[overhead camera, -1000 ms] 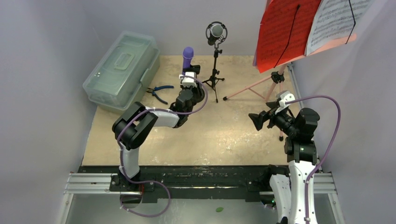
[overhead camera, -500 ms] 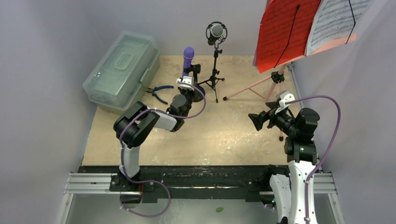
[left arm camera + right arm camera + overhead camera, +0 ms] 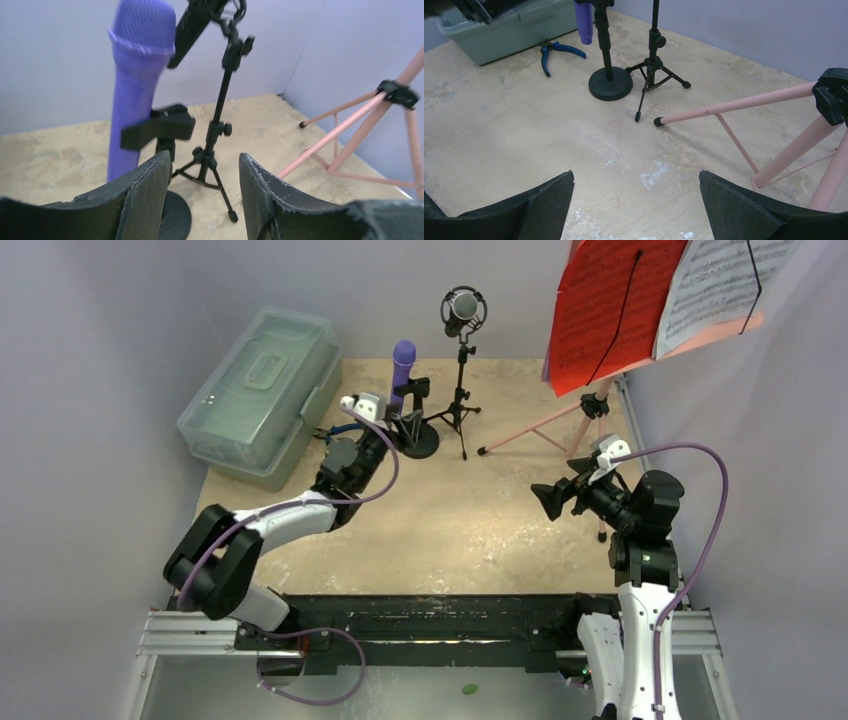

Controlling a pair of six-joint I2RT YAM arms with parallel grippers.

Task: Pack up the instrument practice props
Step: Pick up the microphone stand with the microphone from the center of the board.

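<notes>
case (image 3: 262,390): lid shut, back-left | pliers (image 3: 555,50): just beside case

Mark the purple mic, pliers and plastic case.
purple mic (image 3: 135,100), left wrist view, on its barrel.
pliers (image 3: 569,49), right wrist view, on a blue handle.
plastic case (image 3: 262,375), top view, on its lid.

Colour rundown: mostly purple, pink and black on a beige table (image 3: 470,530)

The short mic (image 3: 137,90) was solid purple with a mesh-pattern head, sitting in a black stand (image 3: 610,82). The tall mic (image 3: 463,308) was black and silver on a black tripod (image 3: 651,67). The rack (image 3: 545,425) legs were salmon pink with black joints. The red page (image 3: 610,310) had faint dark print, and the white page (image 3: 715,285) had black notes. The case (image 3: 262,390) was see-through pale green, and the pliers (image 3: 555,49) had blue handles. The table was sandy beige with whitish scuffed blotches. The arms (image 3: 290,517) were black and white, with purple cables (image 3: 726,502).
</notes>
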